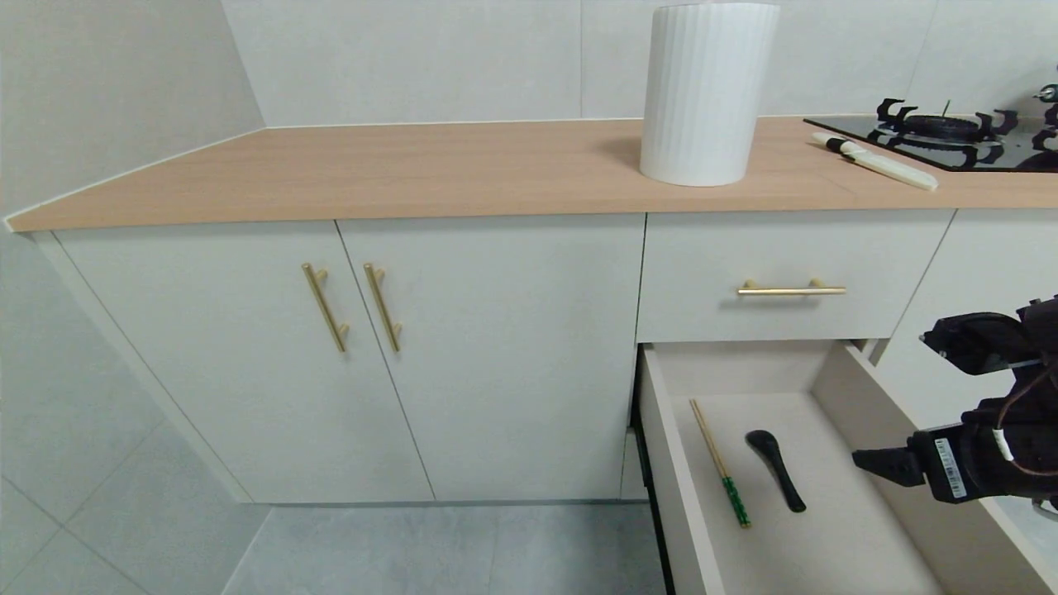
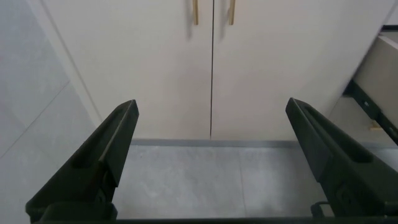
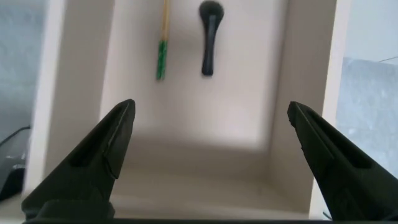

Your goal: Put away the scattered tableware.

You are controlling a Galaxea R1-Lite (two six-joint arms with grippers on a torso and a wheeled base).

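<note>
A: Which entries are cut off or hard to make out?

B: The white ribbed canister (image 1: 702,91) on the wooden countertop (image 1: 372,169) has its top cropped by the view's upper edge. The open drawer (image 1: 661,463), under a closed one, has its front cropped at the bottom. The green-ended chopsticks (image 1: 721,474) lie on the drawer floor near its left wall; I cannot tell if it is one stick or a pair. The black spoon (image 1: 775,467) lies just beside them to the right, not touching. The white knife (image 1: 876,161) with a black band lies on the countertop at the hob's front corner. The gas hob (image 1: 950,136) is cropped at the right.

A: And the grippers?

B: The left gripper (image 2: 211,107) has its fingers spread wide, holds nothing and touches nothing. It faces the closed cabinet doors (image 2: 211,62) and the floor. The right gripper (image 3: 210,107) also has its fingers spread wide and holds nothing. It hangs over the drawer's near end, by the right wall, well apart from chopsticks and spoon.

A: Any writing?

B: There is a white barcode sticker (image 1: 945,467) on the right gripper's body, its print too small to read.
</note>
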